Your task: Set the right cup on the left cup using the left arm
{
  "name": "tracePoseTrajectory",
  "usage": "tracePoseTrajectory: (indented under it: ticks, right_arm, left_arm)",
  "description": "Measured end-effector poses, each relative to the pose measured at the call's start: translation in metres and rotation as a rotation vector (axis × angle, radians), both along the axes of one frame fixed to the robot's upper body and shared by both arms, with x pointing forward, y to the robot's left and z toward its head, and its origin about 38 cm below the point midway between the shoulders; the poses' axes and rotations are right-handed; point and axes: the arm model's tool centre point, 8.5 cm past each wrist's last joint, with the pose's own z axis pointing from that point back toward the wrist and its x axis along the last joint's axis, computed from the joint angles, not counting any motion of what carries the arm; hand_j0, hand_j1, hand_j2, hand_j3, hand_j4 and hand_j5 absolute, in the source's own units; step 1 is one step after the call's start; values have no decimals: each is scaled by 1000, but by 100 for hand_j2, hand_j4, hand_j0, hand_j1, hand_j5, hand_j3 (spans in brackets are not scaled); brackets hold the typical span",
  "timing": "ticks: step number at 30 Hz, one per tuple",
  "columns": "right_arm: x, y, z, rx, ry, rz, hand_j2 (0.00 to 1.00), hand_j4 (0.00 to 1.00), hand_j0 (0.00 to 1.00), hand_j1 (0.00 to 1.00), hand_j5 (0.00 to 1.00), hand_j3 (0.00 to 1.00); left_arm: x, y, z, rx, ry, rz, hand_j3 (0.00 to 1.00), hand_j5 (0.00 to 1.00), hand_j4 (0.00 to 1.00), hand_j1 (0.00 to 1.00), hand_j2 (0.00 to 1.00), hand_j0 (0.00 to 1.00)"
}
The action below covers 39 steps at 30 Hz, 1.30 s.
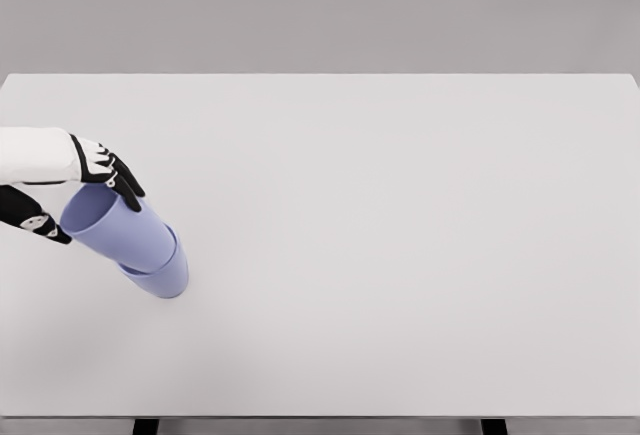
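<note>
While grasped at its rim by the left hand (95,180), 1 lavender cup (115,223) sits tilted inside cup 2 (165,277) below-right of the hand. Nesting appears done. Release and withdrawal remain.

Two cups, both pale periwinkle blue, plain, smooth-walled, no handles.

Upper cup (115,225): tilted, open mouth facing up and to the left, rim showing as a wide oval, inside slightly darker than the outer wall. Its base end sits inside the mouth of the lower cup.

Lower cup (160,275): down and right of the upper cup, mostly covered by it; only a short band of wall and its rounded lower end show. Whether it stands fully upright cannot be told.

Taking the lower cup as landmark, the upper cup leans away from it toward the upper left, the pair nested and touching.
</note>
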Motion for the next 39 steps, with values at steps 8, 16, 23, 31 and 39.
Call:
tracePoseTrajectory:
  ticks: [8, 16, 23, 31, 39]
  right_arm:
    - [0, 0, 0, 0, 0, 0, 100, 100, 100, 100, 100, 100]
    - [0, 0, 0, 0, -1, 0, 100, 100, 100, 100, 100, 100]
    - [0, 0, 0, 0, 0, 0, 100, 100, 100, 100, 100, 100]
    - [0, 0, 0, 0, 0, 0, 100, 100, 100, 100, 100, 100]
    - [0, 0, 0, 0, 0, 0, 100, 100, 100, 100, 100, 100]
  left_arm:
    - [3, 1, -2, 7, 6, 20, 71, 71, 71, 71, 71, 71]
    - [8, -1, -6, 10, 14, 26, 71, 71, 71, 71, 71, 71]
    - [8, 1, -7, 15, 15, 33, 71, 71, 71, 71, 71, 71]
    - [8, 3, -10, 30, 23, 49, 72, 72, 72, 72, 72, 72]
    - [9, 3, -12, 34, 29, 55, 73, 73, 73, 73, 73, 73]
